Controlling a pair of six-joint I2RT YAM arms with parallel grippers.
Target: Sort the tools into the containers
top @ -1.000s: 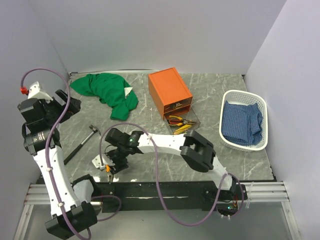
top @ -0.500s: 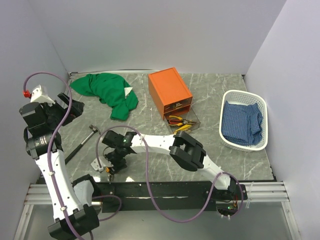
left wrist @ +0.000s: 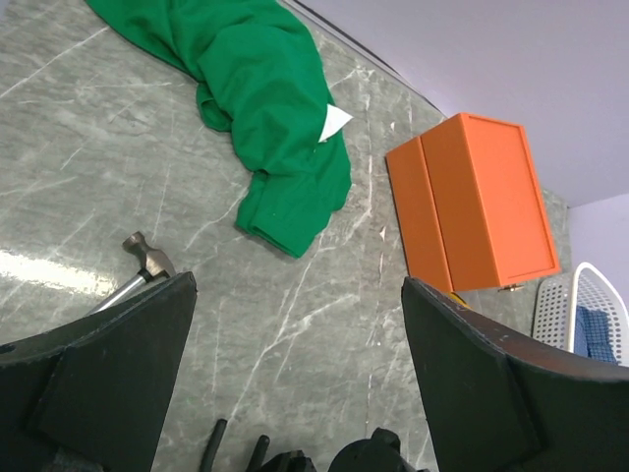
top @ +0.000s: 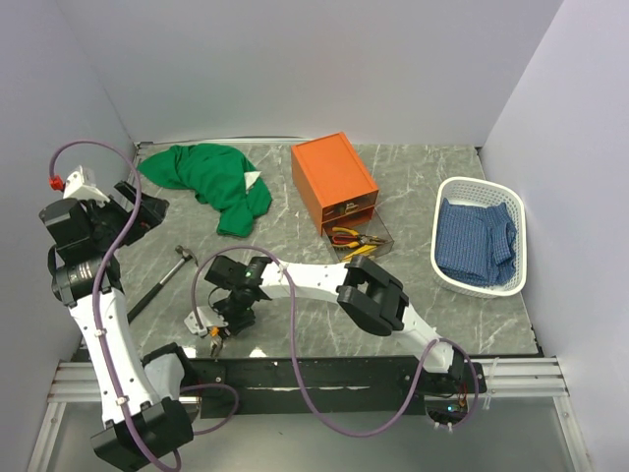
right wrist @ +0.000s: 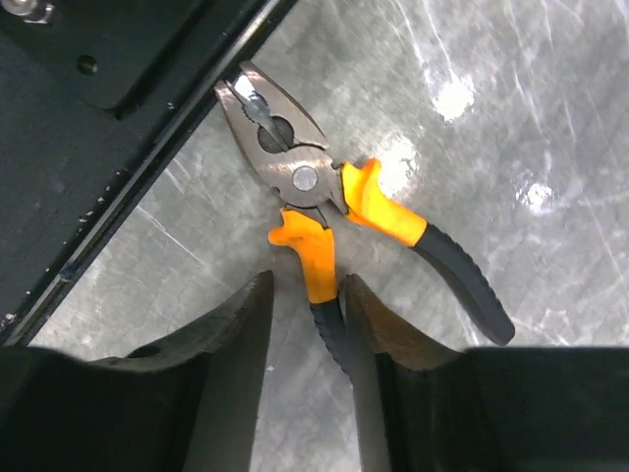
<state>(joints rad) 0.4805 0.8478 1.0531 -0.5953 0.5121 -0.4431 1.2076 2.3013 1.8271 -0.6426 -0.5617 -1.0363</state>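
The grey marbled tabletop (top: 295, 251) sits boxed in by pale, bare walls (top: 295, 69), with a black strip (top: 324, 372) along its near edge. Just beside that strip lie the orange-black pliers (right wrist: 305, 182). The right gripper (right wrist: 305, 283) is down over them, its jaws partly closed around one handle; I cannot tell whether they pinch it. The left gripper (left wrist: 297, 295) hangs high at the left, spread wide and holding nothing. The hammer (top: 162, 278) lies below it. Further back stands the orange box (top: 332, 179), its lower clear drawer (top: 389, 240) pulled out with yellow-handled pliers (top: 354, 239) inside. A green cloth (top: 211, 182) is crumpled at back left. A white basket (top: 439, 231) at right holds a blue cloth (top: 477, 241).
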